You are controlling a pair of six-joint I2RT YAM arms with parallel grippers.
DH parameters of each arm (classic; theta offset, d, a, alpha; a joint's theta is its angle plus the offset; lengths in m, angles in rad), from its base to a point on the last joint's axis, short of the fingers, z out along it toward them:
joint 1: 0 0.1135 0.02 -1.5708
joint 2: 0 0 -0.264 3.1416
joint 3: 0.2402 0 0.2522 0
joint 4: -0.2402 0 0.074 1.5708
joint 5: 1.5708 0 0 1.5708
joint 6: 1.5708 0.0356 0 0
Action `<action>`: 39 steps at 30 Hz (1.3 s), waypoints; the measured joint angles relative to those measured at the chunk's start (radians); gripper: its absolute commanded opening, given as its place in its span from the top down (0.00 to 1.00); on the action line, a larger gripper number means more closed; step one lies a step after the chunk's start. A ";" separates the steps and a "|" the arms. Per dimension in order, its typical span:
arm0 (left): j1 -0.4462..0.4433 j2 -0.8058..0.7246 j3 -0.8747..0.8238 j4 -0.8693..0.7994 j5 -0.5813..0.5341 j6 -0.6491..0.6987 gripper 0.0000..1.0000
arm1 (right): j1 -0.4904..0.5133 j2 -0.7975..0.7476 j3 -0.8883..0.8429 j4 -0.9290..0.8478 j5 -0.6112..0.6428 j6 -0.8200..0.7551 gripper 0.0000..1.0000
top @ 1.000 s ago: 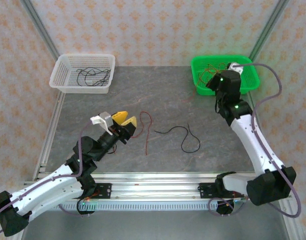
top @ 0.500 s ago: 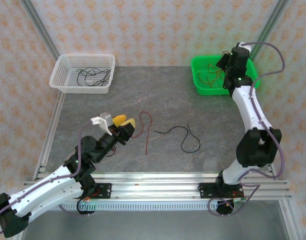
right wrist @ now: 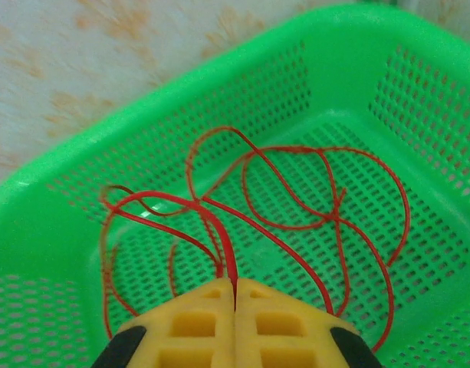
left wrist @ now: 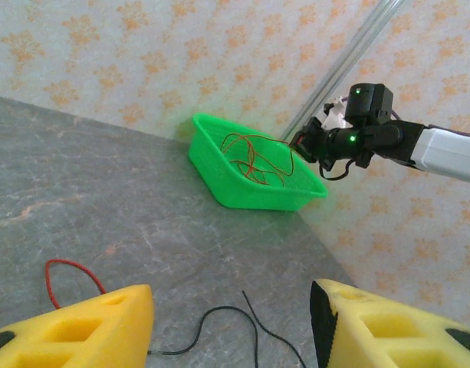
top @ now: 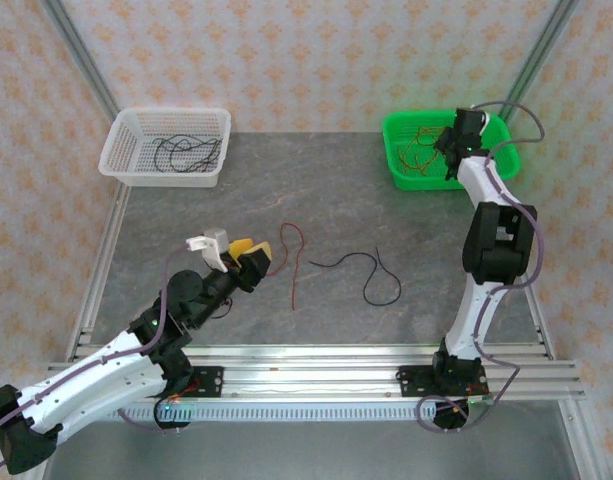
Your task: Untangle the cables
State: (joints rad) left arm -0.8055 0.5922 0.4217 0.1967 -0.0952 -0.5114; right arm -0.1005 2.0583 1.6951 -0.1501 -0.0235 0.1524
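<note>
A tangle of thin red cables (right wrist: 296, 184) lies in the green basket (right wrist: 181, 107) at the back right (top: 406, 178). My right gripper (right wrist: 235, 295) is shut on one red cable (right wrist: 227, 257), which runs up from between its yellow fingertips; it hovers over the basket (top: 449, 152). One red cable (top: 294, 262) and one black cable (top: 371, 275) lie loose on the grey table. My left gripper (top: 254, 255) is open just left of the red cable, with nothing between its fingers (left wrist: 81, 330). In the left wrist view the black cable (left wrist: 219, 314) lies ahead on the table.
A white basket (top: 121, 165) at the back left holds several black cables (top: 186, 152). Metal frame posts rise at both back corners. The right arm stands tall along the table's right side, its forearm (left wrist: 442, 153) reaching over the green basket (left wrist: 219, 184).
The right arm has straightened up and swung back, with its gripper staying over the green basket. The left gripper has drawn back slightly toward me.
</note>
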 measured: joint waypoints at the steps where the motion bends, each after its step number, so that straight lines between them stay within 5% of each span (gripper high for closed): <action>1: 0.000 0.006 0.000 -0.006 -0.001 -0.005 0.45 | -0.003 0.018 0.005 -0.002 0.000 0.001 1.00; 12: -0.026 0.075 0.020 -0.068 -0.038 -0.049 0.45 | -0.005 0.113 0.091 -0.011 0.001 0.008 1.00; 19: -0.027 0.092 0.061 -0.127 -0.080 -0.075 0.45 | -0.008 0.129 0.121 -0.032 0.001 0.034 0.59; 25: -0.032 0.120 0.087 -0.174 -0.097 -0.105 0.45 | -0.008 0.114 0.109 -0.045 -0.001 0.057 0.50; 39: -0.032 0.416 0.262 -0.401 -0.130 -0.250 0.46 | 0.054 -0.422 -0.371 -0.046 -0.069 0.101 0.50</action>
State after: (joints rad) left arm -0.8379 1.0084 0.6834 -0.2043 -0.2256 -0.7616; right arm -0.0467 1.6363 1.3243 -0.1963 -0.0925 0.2539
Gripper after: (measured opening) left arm 0.541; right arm 0.503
